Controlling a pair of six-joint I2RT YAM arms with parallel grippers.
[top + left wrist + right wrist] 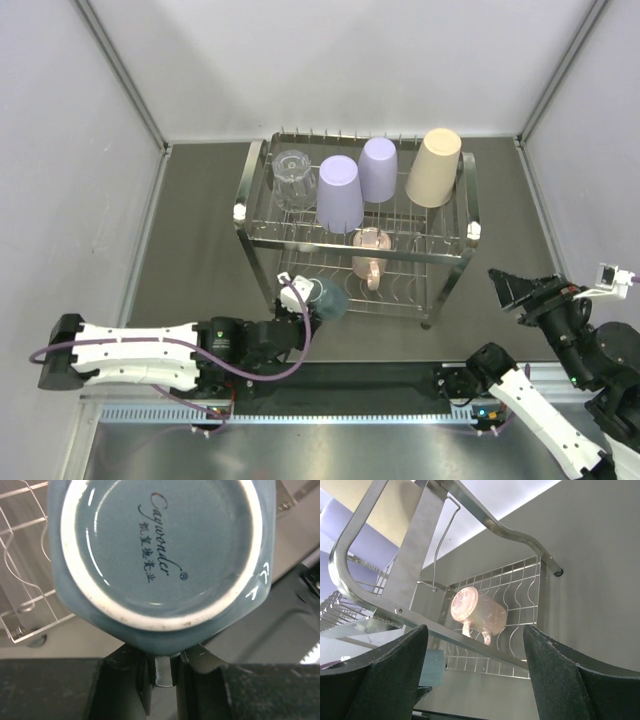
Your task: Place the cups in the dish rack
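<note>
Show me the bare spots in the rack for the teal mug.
Lower tier: bare wire right of the pink mug, and left of it beside the teal mug. Upper tier: crowded with glass, two lavender tumblers and beige tumbler; free along its front right.

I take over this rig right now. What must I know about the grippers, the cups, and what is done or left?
Left gripper: shut on the teal mug, apparently by its handle, at the front of the dish rack, near the lower tier.
Right gripper: open and empty, by the rack's right end.
Upper tier: clear glass, lavender tumbler, second lavender tumbler, beige tumbler.
Lower tier: pink mug, on its side.
Done: five cups loaded.
Left: place the teal mug in the rack and release it.
</note>
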